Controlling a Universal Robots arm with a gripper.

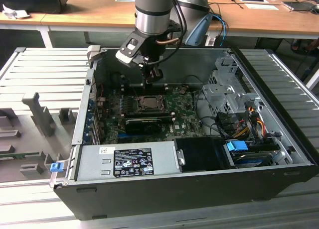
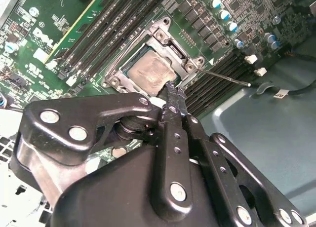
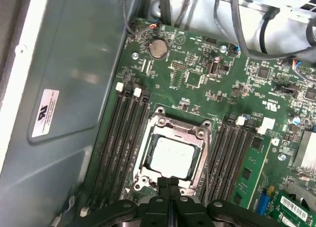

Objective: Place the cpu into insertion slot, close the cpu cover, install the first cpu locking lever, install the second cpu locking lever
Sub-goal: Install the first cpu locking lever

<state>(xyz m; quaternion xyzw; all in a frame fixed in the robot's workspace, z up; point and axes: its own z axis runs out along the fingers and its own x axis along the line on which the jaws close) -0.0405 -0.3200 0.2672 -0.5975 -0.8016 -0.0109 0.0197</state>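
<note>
The cpu (image 2: pixel 149 71) lies flat in the insertion slot (image 2: pixel 129 65) on the green motherboard, its dull silver top showing. The cpu cover (image 2: pixel 129 52), a silver frame, lies down around it. In the first wrist view I see the cpu (image 3: pixel 170 155), the slot's black rim (image 3: pixel 147 158) and the cover (image 3: pixel 180 130) the same way. A thin metal lever (image 2: pixel 227 78) sticks out beside the socket. My gripper (image 2: pixel 171 85) is shut with nothing between its fingers, its tips at the socket's edge (image 3: pixel 169 181). In the exterior view my gripper (image 1: pixel 153 82) hangs just above the slot (image 1: pixel 148 103).
Black memory slots (image 3: pixel 123 138) flank the socket on both sides. A long black card (image 1: pixel 144 123) lies in front of it, then the power supply (image 1: pixel 127 162). A drive cage (image 1: pixel 224 92) and cables (image 1: pixel 239 122) fill the exterior view's right. The case wall (image 3: pixel 69 89) stands close by.
</note>
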